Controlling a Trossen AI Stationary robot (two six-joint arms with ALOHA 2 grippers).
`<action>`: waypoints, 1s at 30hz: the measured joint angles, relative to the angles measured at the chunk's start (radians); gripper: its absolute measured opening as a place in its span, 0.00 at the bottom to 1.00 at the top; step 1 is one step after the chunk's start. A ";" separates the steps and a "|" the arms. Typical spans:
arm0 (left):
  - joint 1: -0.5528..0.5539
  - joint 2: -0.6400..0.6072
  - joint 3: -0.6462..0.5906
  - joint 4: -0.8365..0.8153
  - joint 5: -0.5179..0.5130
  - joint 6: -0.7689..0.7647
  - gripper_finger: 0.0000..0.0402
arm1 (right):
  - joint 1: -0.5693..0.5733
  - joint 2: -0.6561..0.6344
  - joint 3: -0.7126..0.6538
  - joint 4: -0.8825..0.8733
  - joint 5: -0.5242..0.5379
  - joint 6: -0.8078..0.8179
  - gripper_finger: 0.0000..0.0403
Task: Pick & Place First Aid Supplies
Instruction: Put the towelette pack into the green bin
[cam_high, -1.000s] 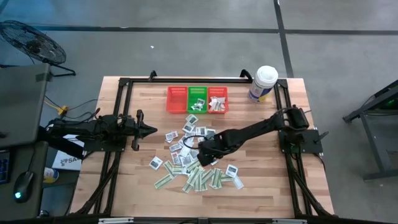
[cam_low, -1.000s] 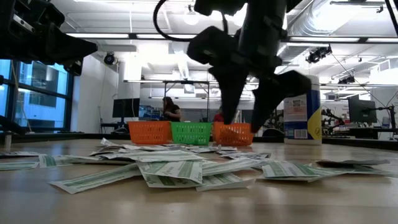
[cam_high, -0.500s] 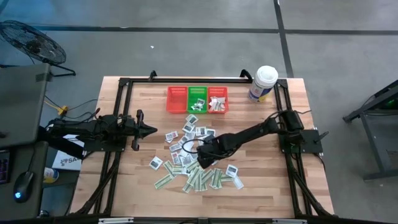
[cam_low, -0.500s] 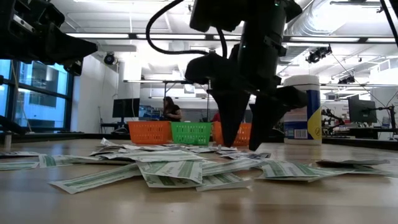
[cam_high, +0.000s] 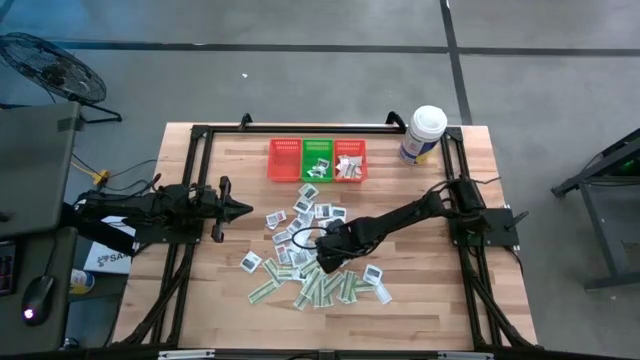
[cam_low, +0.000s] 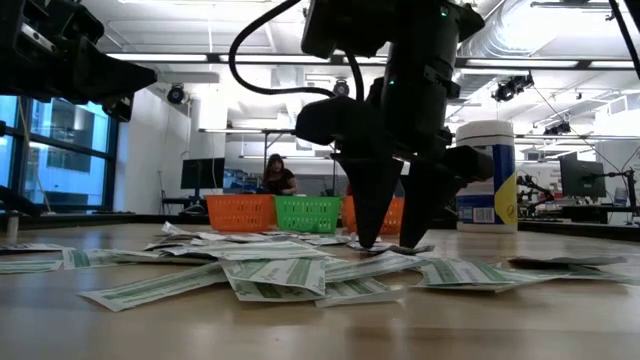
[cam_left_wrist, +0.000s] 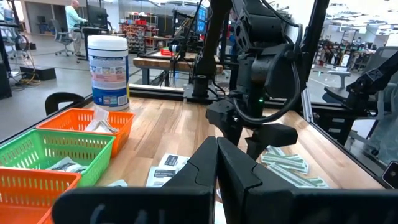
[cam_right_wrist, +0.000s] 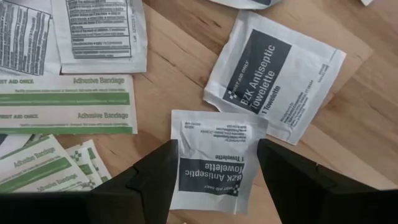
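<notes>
The first aid supplies (cam_high: 300, 262) lie scattered flat on the wooden table: squarish white packets and narrow green-and-white strips. My right gripper (cam_high: 322, 258) points down, open, low over the pile. In its wrist view its two fingers stand at either side of one white antiseptic towelette packet (cam_right_wrist: 214, 163), which lies flat on the wood. My left gripper (cam_high: 245, 208) is shut and holds nothing, hovering level at the table's left side. My right gripper comes from above, pointing down, with its fingertips (cam_right_wrist: 163, 163) over the two side edges of the towelette packet (cam_right_wrist: 186, 134). The packet lies flat on the table. I cannot tell whether the fingertips touch it.
Three small mesh baskets stand in a row at the far side: red (cam_high: 285, 160), green (cam_high: 318, 160) and red (cam_high: 350, 160). A white tub (cam_high: 422, 133) with a blue label stands at the far right. A second towelette packet (cam_right_wrist: 273, 74) lies beside the first.
My right gripper has sunk toward the pile of packets, staying open. The packets have not moved.
</notes>
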 joint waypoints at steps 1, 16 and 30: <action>0.000 0.000 0.000 0.000 0.000 0.000 0.00 | 0.000 0.002 0.000 0.001 -0.002 -0.006 0.54; 0.000 0.000 0.000 0.000 0.001 0.000 0.00 | 0.004 0.037 -0.001 -0.032 -0.009 -0.009 0.23; 0.000 0.000 0.000 0.000 0.001 0.000 0.00 | 0.007 0.039 -0.002 -0.023 0.014 -0.010 0.02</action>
